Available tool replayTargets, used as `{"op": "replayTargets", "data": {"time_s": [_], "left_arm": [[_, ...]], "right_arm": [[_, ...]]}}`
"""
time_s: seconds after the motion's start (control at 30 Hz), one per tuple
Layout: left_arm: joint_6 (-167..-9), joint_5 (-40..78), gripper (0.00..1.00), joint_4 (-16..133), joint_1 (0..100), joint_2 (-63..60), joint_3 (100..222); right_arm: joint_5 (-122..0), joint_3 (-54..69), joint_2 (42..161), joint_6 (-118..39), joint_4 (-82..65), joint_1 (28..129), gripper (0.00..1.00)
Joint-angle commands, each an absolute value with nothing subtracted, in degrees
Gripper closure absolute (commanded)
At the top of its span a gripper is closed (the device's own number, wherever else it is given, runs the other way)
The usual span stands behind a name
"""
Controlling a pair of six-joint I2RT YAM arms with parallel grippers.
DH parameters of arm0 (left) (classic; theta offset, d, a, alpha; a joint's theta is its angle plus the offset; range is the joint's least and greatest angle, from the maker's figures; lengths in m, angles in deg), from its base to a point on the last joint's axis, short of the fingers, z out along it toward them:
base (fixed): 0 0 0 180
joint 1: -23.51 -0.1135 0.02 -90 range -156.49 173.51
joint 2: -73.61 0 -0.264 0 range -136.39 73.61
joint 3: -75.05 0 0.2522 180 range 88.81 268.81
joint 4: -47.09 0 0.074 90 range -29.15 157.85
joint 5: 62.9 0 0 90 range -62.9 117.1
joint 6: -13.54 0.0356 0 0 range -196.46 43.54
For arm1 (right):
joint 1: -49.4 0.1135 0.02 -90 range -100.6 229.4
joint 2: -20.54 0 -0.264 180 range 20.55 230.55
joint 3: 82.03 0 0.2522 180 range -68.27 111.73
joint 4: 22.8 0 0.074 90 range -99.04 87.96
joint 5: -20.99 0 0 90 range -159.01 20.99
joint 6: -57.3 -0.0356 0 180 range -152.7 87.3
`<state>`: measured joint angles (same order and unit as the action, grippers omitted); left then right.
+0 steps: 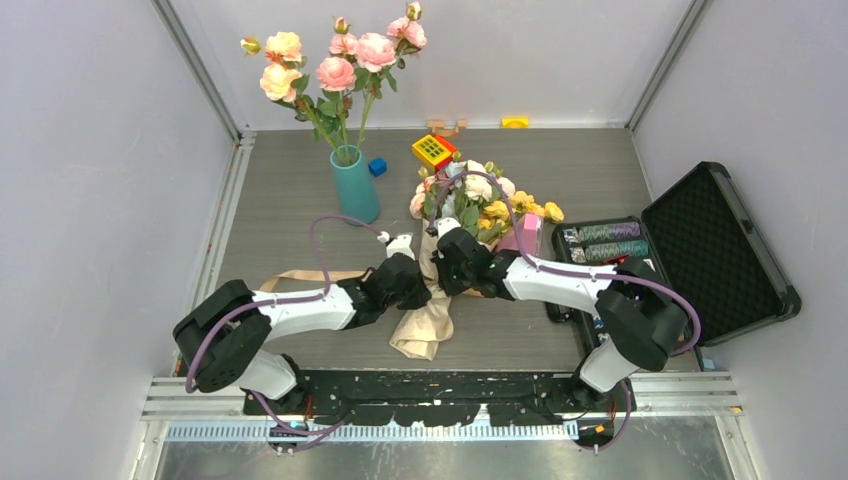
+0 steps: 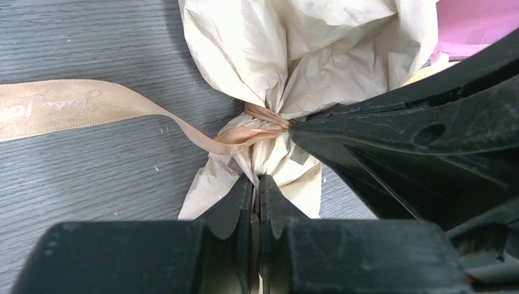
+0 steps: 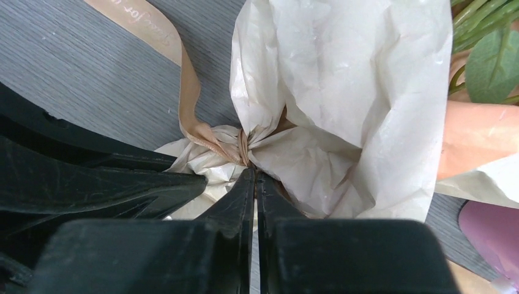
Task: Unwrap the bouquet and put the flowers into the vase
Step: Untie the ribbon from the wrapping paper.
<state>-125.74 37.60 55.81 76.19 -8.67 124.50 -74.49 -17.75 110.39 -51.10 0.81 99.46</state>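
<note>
Left gripper [image 2: 257, 184]: clenched on the bouquet [image 1: 423, 325]'s near paper tail.
Right gripper [image 3: 255, 176]: pinched shut on the ribbon [image 2: 61, 107] knot.
Risk: a skewed pull could cinch the knot — paper tears.

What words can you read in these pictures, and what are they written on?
"Just fo…": curly letters on the tan ribbon tied round the bouquet. The first word is a guess, and the rest runs off the picture.
Yellow keypad toy: button marks too small to read.
Packs in the black case: labels too blurred to read.
</note>
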Motion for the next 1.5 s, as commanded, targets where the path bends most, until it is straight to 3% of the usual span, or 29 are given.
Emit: {"op": "replayTargets", "data": {"time_s": [0.0, 0.23, 0.5, 0.77, 1.0, 1.23, 1.47], "left_arm": [[-124.62, 38.65, 1.0, 60.68, 75.89, -8.29, 123.9], [-126.56, 39.63, 1.0, 60.7, 75.87, -7.65, 123.24], [-127.25, 40.31, 1.0, 62.8, 75.89, -8.06, 123.45], [-127.44, 40.9, 1.0, 63.31, 75.89, -7.95, 123.52], [-126.66, 40.81, 1.0, 63.23, 75.89, -7.4, 123.35], [-126.64, 40.33, 1.0, 62.98, 75.89, -7.28, 123.24], [-126.9, 39.76, 1.0, 62.61, 75.89, -7.51, 123.27]], "right_arm": [[-81.21, -18.35, 111.27, -51.53, -0.85, 100.61, 0.97], [-93.7, -21.07, 106.99, -54.26, -1.64, 102.17, 1.0], [-98.75, -26.3, 100.76, -58.65, -2.89, 102.18, 1.0], [-96.73, -28.46, 98.65, -60.24, -3.65, 102.23, 1.0], [-85.93, -28.3, 93.45, -57.76, -5.0, 102.3, 1.0], [-79.57, -23.76, 92.16, -53.65, -1.08, 102.31, 0.82], [-77.2, -20.53, 97.74, -51.19, 1.19, 102.31, 0.76]]}}
